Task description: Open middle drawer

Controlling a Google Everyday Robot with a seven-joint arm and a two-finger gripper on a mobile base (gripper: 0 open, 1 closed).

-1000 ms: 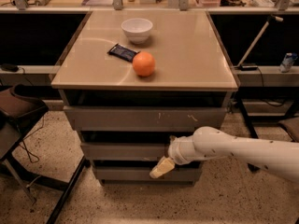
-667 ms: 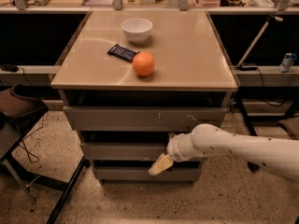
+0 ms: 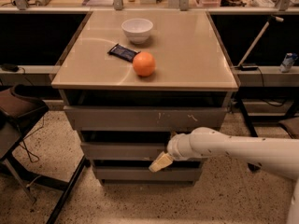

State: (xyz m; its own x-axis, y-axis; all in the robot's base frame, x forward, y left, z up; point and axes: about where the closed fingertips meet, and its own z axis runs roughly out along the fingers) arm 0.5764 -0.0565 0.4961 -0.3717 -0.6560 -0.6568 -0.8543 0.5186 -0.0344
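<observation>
One raised camera looks down at the cabinet [image 3: 187, 55], fairly near, claw [image 3: 160, 162] by the middle drawer [image 3: 121, 151].

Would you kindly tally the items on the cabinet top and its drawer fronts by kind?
Bowl: 1
Orange: 1
Dark packet: 1
Drawer fronts: 3, including the middle drawer
Total: 6
The gripper is at the middle drawer's lower edge.

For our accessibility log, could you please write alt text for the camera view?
A white robot arm reaches from the picture's right, its gripper at the lower edge of the middle drawer of a grey three-drawer cabinet. On its top sit an orange, a white bowl and a dark packet.
</observation>
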